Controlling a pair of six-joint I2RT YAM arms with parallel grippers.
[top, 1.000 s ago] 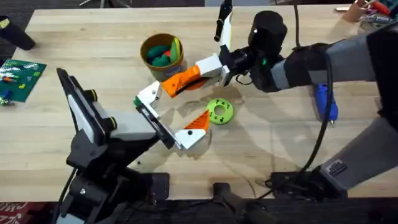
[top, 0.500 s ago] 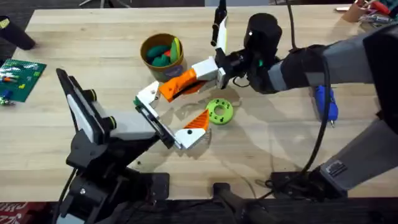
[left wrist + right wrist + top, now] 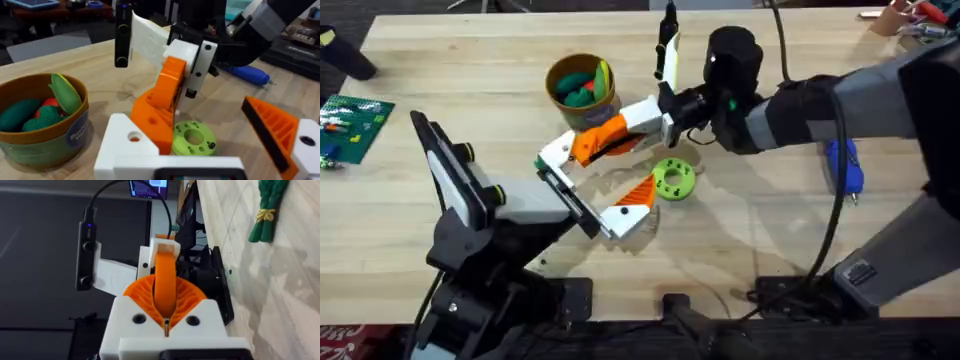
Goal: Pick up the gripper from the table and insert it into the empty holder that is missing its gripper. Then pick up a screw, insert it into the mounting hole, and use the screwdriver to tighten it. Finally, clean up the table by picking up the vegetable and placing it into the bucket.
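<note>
The gripper (image 3: 605, 137), an orange ribbed wedge on a white base, sits pinched in the right jaws (image 3: 655, 117); the left jaws are spread.

The large light wooden plank-top table (image 3: 470, 80) serves as the landmark. Beyond its far edge the floor is dark grey, with thin pale metal legs of a stand (image 3: 485, 5) rising there. Past its far edge lies a grey floor mat (image 3: 45, 45) and a dark low bench carrying a blue flat tablet (image 3: 32, 4). Behind its far right corner sits a dark shelf of black equipment (image 3: 300, 45). Light is even and soft.
</note>
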